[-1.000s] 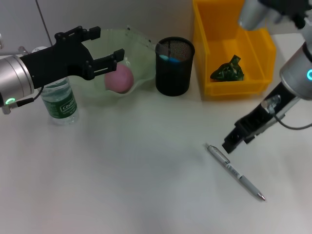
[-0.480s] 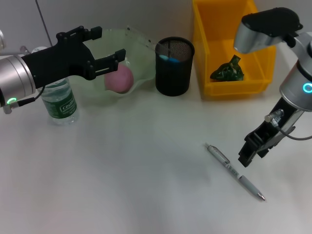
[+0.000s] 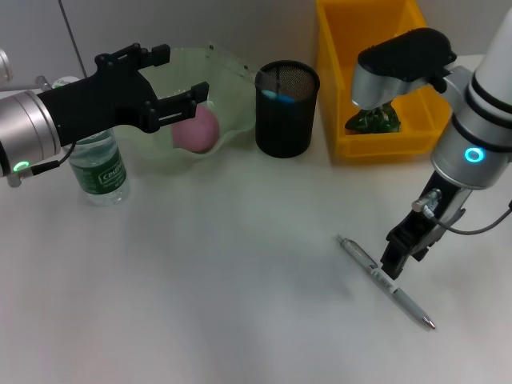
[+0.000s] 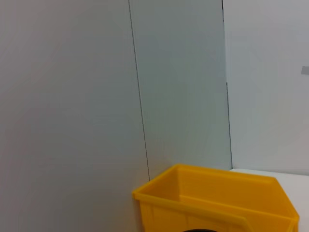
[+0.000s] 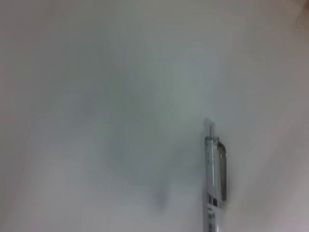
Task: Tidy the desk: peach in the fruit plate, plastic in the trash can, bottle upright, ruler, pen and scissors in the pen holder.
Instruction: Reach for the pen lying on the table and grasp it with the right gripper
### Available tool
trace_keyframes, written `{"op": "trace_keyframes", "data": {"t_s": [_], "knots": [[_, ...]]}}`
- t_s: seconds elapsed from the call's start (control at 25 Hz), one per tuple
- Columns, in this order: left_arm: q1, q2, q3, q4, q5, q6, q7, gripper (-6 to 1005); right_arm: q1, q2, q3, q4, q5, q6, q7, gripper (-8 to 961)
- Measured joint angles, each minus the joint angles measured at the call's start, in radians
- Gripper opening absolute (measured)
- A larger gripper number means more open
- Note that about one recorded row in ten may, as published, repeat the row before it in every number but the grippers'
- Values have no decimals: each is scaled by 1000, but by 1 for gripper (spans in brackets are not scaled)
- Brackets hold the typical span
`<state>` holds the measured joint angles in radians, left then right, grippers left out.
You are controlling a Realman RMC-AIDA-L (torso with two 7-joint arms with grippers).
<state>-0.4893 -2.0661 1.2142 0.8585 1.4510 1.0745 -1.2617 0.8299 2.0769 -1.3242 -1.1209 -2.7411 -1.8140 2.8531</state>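
Note:
The silver pen (image 3: 386, 282) lies flat on the white desk at the front right and also shows in the right wrist view as the pen (image 5: 215, 179). My right gripper (image 3: 397, 258) hangs just over the pen's middle, pointing down. A pink peach (image 3: 197, 130) rests in the translucent green fruit plate (image 3: 232, 80). My left gripper (image 3: 170, 78) hovers open and empty above that plate. The bottle (image 3: 98, 166) stands upright at the left. Green plastic (image 3: 373, 116) lies in the yellow trash can (image 3: 346, 140). The black mesh pen holder (image 3: 286, 112) shows something blue inside. Ruler and scissors are not recognisable.
My right arm's grey elbow (image 3: 400, 60) hangs over the trash can. In the left wrist view the yellow trash can (image 4: 212, 195) stands in front of a plain wall. Bare white desk stretches across the front and centre.
My right gripper moved from the pen's far tip toward its middle and lower. The right elbow swung left over the trash can. The left arm barely moved.

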Motion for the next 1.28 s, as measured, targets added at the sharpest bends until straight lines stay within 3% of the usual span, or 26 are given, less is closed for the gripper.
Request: {"op": "trace_keyframes", "data": {"t_s": [1.28], "knots": [[3,0,0,-1,-5,0,2,802,14,11,-153,118,46,180,4,482]]}}
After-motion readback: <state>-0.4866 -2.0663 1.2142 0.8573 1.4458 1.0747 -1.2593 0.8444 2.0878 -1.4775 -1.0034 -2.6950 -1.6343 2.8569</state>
